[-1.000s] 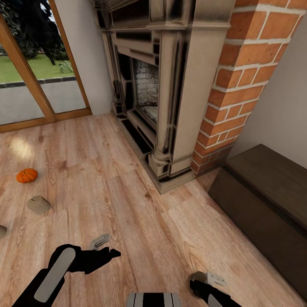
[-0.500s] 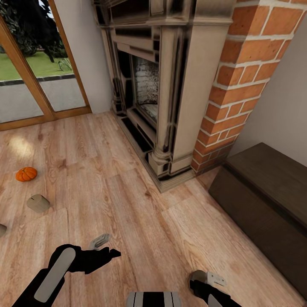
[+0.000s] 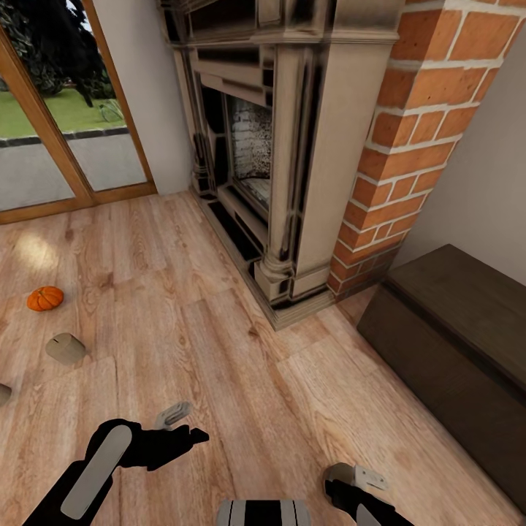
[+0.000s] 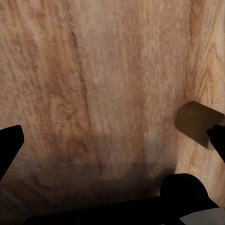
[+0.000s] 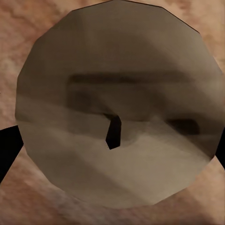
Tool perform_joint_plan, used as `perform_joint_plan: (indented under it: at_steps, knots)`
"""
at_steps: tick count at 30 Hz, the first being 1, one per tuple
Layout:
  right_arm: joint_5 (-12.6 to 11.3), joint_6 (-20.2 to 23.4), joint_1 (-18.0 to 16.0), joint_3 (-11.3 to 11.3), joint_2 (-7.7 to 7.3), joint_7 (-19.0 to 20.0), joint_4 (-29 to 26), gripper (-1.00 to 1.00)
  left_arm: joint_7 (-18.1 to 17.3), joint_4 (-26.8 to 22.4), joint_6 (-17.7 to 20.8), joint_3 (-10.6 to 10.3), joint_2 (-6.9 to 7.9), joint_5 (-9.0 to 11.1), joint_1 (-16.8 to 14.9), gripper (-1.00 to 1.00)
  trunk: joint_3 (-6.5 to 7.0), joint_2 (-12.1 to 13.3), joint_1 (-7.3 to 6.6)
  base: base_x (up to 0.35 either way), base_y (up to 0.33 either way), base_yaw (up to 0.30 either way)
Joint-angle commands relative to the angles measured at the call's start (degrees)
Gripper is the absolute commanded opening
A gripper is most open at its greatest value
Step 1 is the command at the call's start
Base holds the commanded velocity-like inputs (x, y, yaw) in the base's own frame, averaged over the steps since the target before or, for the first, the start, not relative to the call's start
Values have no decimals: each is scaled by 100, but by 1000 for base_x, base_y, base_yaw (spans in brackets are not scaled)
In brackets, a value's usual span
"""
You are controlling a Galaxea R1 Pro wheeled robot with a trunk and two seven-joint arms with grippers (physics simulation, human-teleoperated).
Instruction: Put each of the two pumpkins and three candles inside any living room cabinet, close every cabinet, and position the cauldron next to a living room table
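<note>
- My right gripper (image 5: 112, 140) pinches a candle (image 5: 117, 101), it seems; its flat top faces my wrist camera.
- My left gripper (image 3: 183, 431) hangs spread over the floor (image 3: 241, 380), empty.
- Pumpkin (image 3: 45, 298) and another candle (image 3: 66, 348) lie at left; cabinet (image 3: 453, 329) stands at right.

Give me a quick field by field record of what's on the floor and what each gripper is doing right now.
pumpkin: on the wood floor, far left
candle: on the floor, nearer than the pumpkin
right gripper: shut on a candle, flat wick end facing the wrist camera
left gripper: open, empty, above the floor
cabinet: right of the fireplace, closed
</note>
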Motion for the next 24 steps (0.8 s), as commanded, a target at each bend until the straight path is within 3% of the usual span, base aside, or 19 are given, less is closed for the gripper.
perform_joint_plan:
  at_steps: [1, 24]
  knots:
    - [-46, 22, -1, 48, -3, -40, -15, -100, 60, -5, 2, -10, 5, 60, -3, 100, -4, -2, -1, 0, 0, 0]
    - [-46, 22, -1, 48, -3, -38, -15, -100, 60, -5, 3, -11, 5, 60, 0, 100, -4, -2, -1, 0, 0, 0]
